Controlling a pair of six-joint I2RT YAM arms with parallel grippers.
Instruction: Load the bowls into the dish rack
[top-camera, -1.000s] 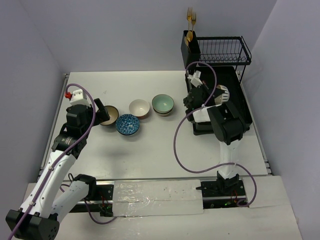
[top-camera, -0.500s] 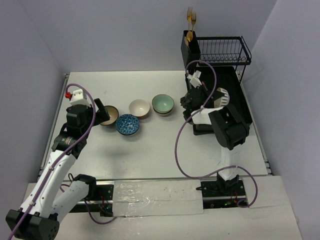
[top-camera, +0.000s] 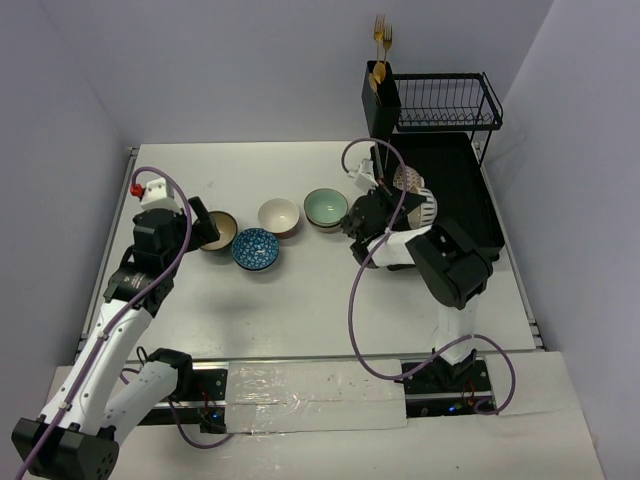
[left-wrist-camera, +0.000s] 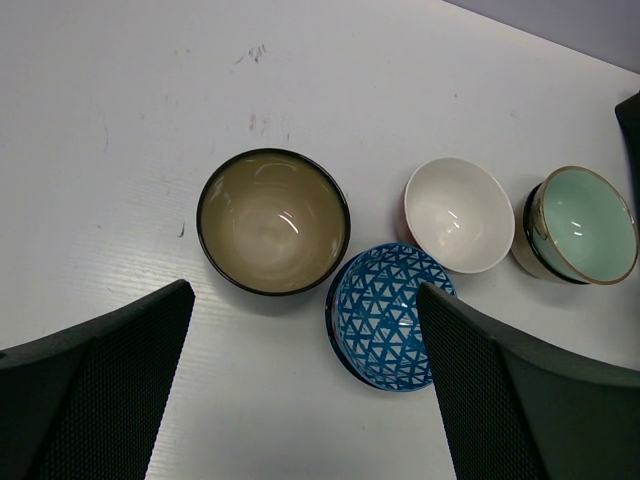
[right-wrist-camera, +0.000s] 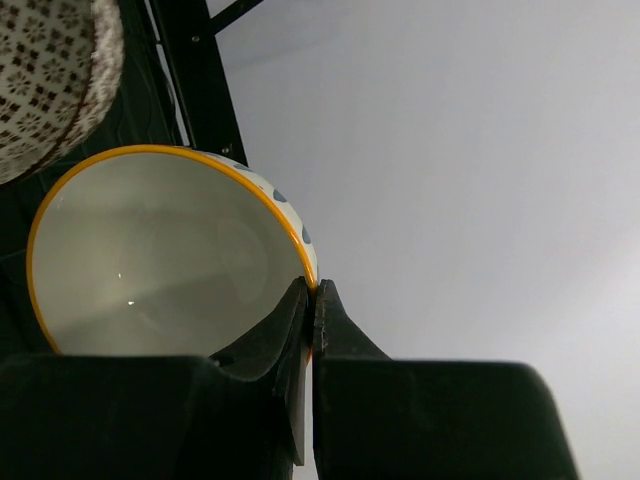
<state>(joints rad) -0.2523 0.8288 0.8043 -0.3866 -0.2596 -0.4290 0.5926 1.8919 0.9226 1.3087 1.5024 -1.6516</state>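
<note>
Right wrist: right hand (right-wrist-camera: 311, 292) clamped on rim of orange-rimmed bowl (right-wrist-camera: 150, 250)
Left wrist: left hand (left-wrist-camera: 305, 290) spread wide above tan bowl (left-wrist-camera: 272, 220)

The left arm (top-camera: 120, 310) reached forward with the left gripper (left-wrist-camera: 305, 292) spread wide, while the right arm (top-camera: 450, 265) moved toward the bowls, the right gripper (right-wrist-camera: 312, 290) clamped nearly closed.

4 bowls (top-camera: 256, 248) close together, open table (top-camera: 300, 310) nearer, right arm (top-camera: 450, 262) before dish rack (top-camera: 468, 185)
</note>
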